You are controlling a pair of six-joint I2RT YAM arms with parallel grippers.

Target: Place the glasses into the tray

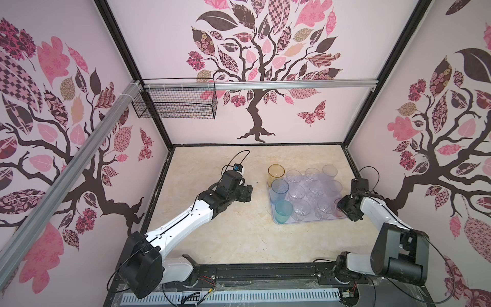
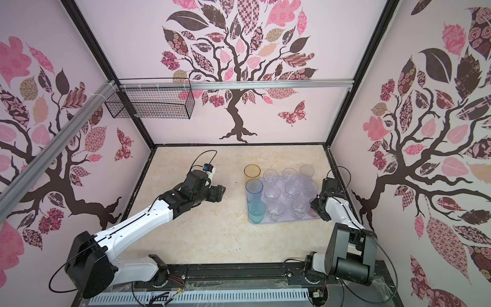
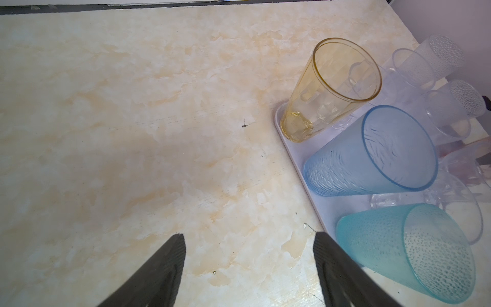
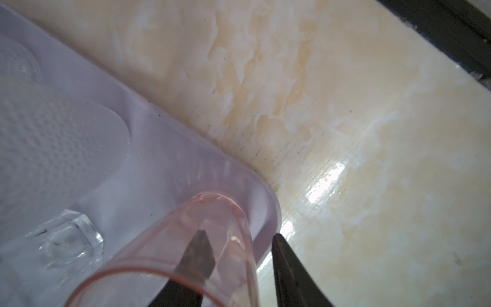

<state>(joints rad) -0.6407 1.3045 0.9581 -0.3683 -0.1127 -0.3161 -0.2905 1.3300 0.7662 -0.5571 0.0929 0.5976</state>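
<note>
Pale table (image 4: 345, 106) held the tray (image 4: 164, 148); at its corner the right gripper (image 4: 238, 233), jaws a little apart around the pink glass (image 4: 164, 239)'s side, might snag and tip it.

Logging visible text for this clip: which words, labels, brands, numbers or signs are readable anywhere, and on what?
None readable.
The glasses and the tray: no print.
The wall decals: only trees, leaves and butterflies, no lettering.
A small white mark on the left arm's black joint: too small to read.
</note>
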